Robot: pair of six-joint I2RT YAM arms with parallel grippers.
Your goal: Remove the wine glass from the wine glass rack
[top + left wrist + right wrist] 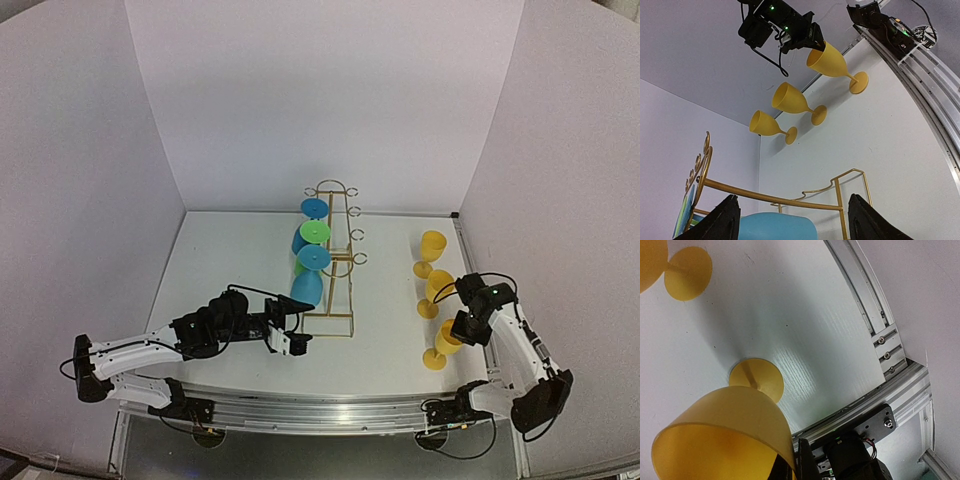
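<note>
The gold wire wine glass rack stands mid-table, with blue and green wine glasses hanging along its left side. The nearest blue wine glass hangs at the rack's front end. My left gripper is open just in front of it. In the left wrist view the blue bowl sits low between the two black fingers, apart from both, behind a gold rack bar. At the right, my right gripper is shut on the rim of a yellow wine glass whose foot rests on the table.
Two more yellow wine glasses stand upright in a row behind the held one. White walls enclose the table on three sides. A metal rail runs along the near edge.
</note>
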